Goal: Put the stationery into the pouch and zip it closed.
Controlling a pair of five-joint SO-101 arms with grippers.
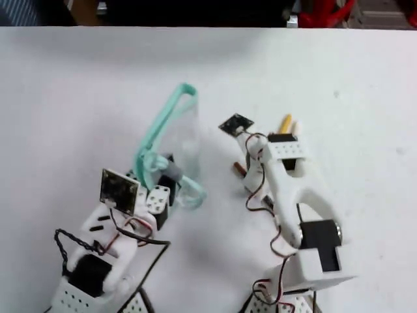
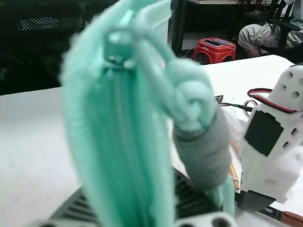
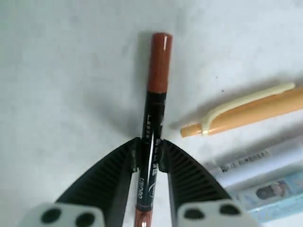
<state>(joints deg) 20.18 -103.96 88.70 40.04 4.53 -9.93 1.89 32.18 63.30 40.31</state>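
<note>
fingers (image 3: 110, 176) pinching brown-capped black pen (image 3: 154, 106), orange pen (image 3: 258, 109) nearby

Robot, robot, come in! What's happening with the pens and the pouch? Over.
Left gripper shut on pouch edge. Right gripper shut on brown pen, not yet in pouch. Orange pen lies beside it on table. Nothing seems in the way.

Pouch (image 1: 179, 130): body was clear, zip band mint green.
Pull cord (image 2: 189, 101): was mint green, with a grey sleeve (image 2: 203, 156).
Marker (image 3: 152, 123): barrel was black with white print, cap reddish brown.
Pen (image 3: 255, 111): was orange, clip cream.
Flat item (image 3: 251, 163): was white, label pale blue.
Right gripper (image 3: 150, 156): fingers (image 3: 184, 175) were black and ribbed, mounts white.
Table (image 1: 78, 98): was plain white.
Stool (image 2: 215, 48): was red.
</note>
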